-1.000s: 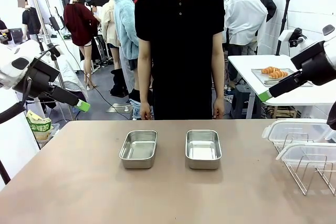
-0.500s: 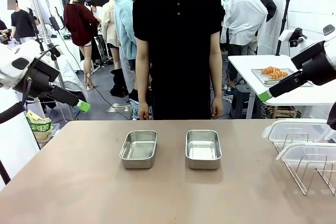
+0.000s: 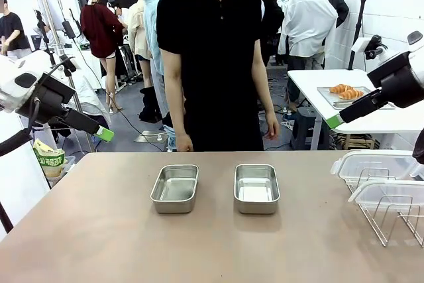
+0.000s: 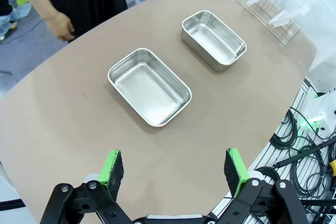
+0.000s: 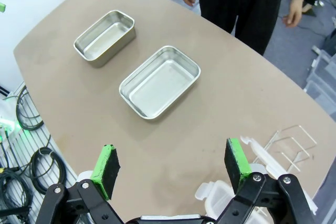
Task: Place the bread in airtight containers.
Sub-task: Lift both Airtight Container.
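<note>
Two golden-brown ridged croissants (image 3: 346,91) on a tray (image 3: 329,98) on the far white table (image 3: 305,79), left tub (image 3: 175,188) and right tub (image 3: 256,188) shiny steel, bare inside, left claw (image 4: 175,166) and right claw (image 5: 173,166) spread wide, gripping nothing.

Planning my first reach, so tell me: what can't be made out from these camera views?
- Front view: wire rack and lids, cut off by the right edge.
- Right wrist view: the lids, partly hidden behind the right gripper.
</note>
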`<state>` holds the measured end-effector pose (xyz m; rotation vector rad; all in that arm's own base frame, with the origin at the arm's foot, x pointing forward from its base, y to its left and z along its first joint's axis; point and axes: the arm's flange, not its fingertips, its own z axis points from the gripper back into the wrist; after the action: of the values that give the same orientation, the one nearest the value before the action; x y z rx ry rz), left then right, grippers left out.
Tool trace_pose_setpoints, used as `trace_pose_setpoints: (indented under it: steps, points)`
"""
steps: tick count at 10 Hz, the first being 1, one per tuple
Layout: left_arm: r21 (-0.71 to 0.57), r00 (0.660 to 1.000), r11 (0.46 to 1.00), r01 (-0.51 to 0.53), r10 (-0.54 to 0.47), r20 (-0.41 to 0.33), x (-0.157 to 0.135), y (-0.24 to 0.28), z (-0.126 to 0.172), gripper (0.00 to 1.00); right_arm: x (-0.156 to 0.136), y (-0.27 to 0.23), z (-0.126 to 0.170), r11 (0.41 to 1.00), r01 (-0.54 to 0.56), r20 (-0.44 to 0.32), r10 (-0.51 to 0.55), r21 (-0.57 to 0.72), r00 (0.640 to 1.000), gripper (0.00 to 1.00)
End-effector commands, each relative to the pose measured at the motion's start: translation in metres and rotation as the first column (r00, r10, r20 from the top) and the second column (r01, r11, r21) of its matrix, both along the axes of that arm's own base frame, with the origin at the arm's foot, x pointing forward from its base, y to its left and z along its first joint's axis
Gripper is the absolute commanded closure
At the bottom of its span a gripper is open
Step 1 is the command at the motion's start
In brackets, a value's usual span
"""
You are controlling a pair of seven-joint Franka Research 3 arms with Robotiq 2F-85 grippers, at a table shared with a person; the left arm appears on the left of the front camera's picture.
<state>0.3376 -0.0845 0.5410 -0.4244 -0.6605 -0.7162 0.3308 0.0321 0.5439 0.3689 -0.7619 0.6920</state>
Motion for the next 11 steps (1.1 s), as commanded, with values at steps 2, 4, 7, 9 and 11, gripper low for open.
trace_pose_setpoints:
  steps: [2,4,7,9,11]
  points:
    - [0.004,1.0,1.0,0.009,-0.009,0.003,-0.0006,0.0026,0.0008,0.0,0.0003,0.0012,0.0,1.0,-0.011,0.002,0.01,0.014,1.0,0.0]
    - [0.004,1.0,1.0,0.009,-0.009,0.003,-0.0006,0.0026,0.0008,0.0,0.0003,0.0012,0.0,1.0,-0.011,0.002,0.01,0.014,1.0,0.0]
    - [0.004,1.0,1.0,0.009,-0.009,0.003,-0.0006,0.0026,0.0008,0.0,0.0003,0.0012,0.0,1.0,-0.011,0.002,0.01,0.014,1.0,0.0]
    - [0.004,1.0,1.0,0.009,-0.009,0.003,-0.0006,0.0026,0.0008,0.0,0.0003,0.0012,0.0,1.0,-0.011,0.002,0.01,0.014,1.0,0.0]
    - [0.004,1.0,1.0,0.009,-0.009,0.003,-0.0006,0.0026,0.0008,0.0,0.0003,0.0012,0.0,1.0,-0.011,0.002,0.01,0.014,1.0,0.0]
